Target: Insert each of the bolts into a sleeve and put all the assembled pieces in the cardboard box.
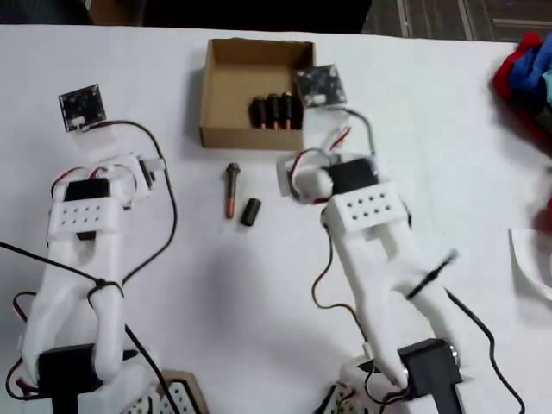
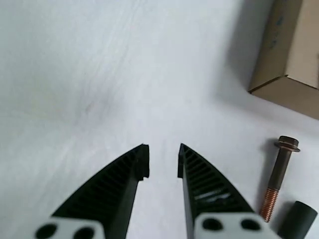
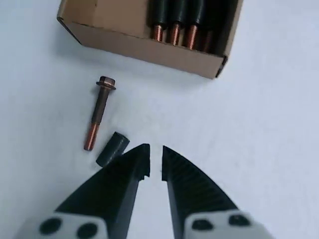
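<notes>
On the white bench (image 1: 448, 112), seen from high up, one bolt (image 1: 232, 190) and one sleeve (image 1: 251, 211) lie side by side between the two arms, just on the near side of the cardboard box (image 1: 237, 82). Finished pieces (image 1: 276, 110) lie inside the box.

From the left wrist, the left pincer (image 2: 163, 160) shows a narrow gap and holds nothing. The bolt is brown metal with a wide head and a ridged, coppery end.

From the right wrist, the right pincer (image 3: 155, 162) is narrow and empty too, its tip just beside the sleeve. The sleeve is short, round, black and smooth. I think a bump could make it roll away, because the gap looks too small to fit round it.
</notes>
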